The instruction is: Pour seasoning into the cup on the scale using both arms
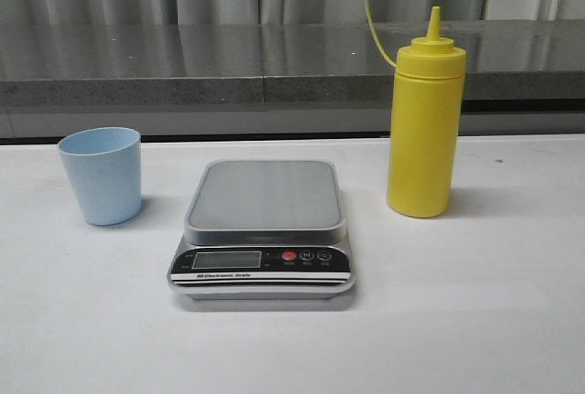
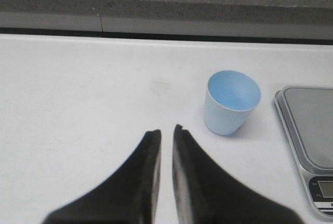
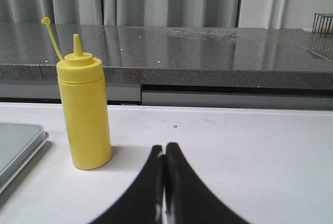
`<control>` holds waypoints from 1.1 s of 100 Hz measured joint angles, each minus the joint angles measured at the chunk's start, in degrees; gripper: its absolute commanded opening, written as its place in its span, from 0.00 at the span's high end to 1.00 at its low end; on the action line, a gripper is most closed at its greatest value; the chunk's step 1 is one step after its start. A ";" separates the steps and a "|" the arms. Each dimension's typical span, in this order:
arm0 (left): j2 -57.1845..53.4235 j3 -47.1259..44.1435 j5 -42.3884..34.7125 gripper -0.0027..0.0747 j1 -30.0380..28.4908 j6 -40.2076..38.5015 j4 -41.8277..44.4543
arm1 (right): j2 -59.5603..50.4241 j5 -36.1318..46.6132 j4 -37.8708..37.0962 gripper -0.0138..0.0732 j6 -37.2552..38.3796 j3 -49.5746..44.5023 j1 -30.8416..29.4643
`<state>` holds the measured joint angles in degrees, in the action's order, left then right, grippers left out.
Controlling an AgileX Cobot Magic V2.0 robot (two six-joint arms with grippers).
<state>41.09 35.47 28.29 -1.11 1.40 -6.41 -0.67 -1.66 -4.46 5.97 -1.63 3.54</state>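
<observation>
The yellow seasoning bottle [image 1: 423, 129] stands upright on the white table, right of the scale [image 1: 265, 197], its cap hanging off on its tether. The pale blue cup [image 1: 101, 175] stands upright and empty on the table left of the scale, not on it. The scale's platform is bare. Neither gripper shows in the front view. My left gripper [image 2: 166, 129] is shut but for a thin slit and empty, short of the cup [image 2: 231, 102] and off to its side. My right gripper [image 3: 165, 148] is shut and empty, apart from the bottle [image 3: 83, 112].
A grey stone counter ledge [image 1: 274, 65] runs along the back of the table, with curtains behind it. The scale's edge shows in the left wrist view [image 2: 309, 125] and in the right wrist view [image 3: 15, 141].
</observation>
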 measured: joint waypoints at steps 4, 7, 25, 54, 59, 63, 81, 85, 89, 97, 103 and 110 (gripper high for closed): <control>2.85 1.28 0.18 0.59 0.00 0.00 0.00 | 0.00 0.00 0.00 0.92 0.00 0.00 0.00; 4.63 2.60 0.18 0.52 0.00 0.00 0.00 | 0.00 0.00 0.00 0.92 0.00 0.00 0.00; 15.97 9.40 0.48 0.35 0.00 0.00 -0.74 | 0.00 0.00 0.00 0.92 0.00 0.00 0.00; 32.58 22.26 6.13 0.35 2.38 1.41 -0.85 | 0.00 0.00 0.00 0.92 0.00 0.00 0.00; 35.26 23.96 6.53 0.35 3.67 2.10 -0.85 | 0.00 0.00 0.00 0.92 0.00 0.00 0.00; 37.55 25.09 6.92 0.35 4.65 2.39 -0.85 | 0.00 0.00 0.00 0.92 0.00 0.00 0.00; 46.52 30.53 8.02 0.35 6.92 2.96 -1.72 | 0.00 0.00 0.00 0.92 0.00 0.00 0.00; 47.97 31.72 8.49 0.35 7.16 2.96 -1.98 | 0.00 0.00 0.00 0.92 0.00 0.00 0.00; 49.65 32.87 8.77 0.35 7.25 2.96 -2.22 | 0.00 0.00 0.00 0.92 0.00 0.00 0.00; 52.54 34.89 9.11 0.35 7.36 2.96 -2.71 | 0.00 0.00 0.00 0.92 0.00 0.00 0.00; 54.77 36.44 9.35 0.35 7.39 2.96 -2.96 | 0.00 0.00 0.00 0.92 0.00 0.00 0.00; 57.05 37.98 10.15 0.35 7.52 2.96 -3.07 | 0.00 0.00 0.00 0.92 0.00 0.00 0.00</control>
<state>98.14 73.45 38.44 6.40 4.36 -9.48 -0.67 -1.66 -4.46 5.97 -1.63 3.54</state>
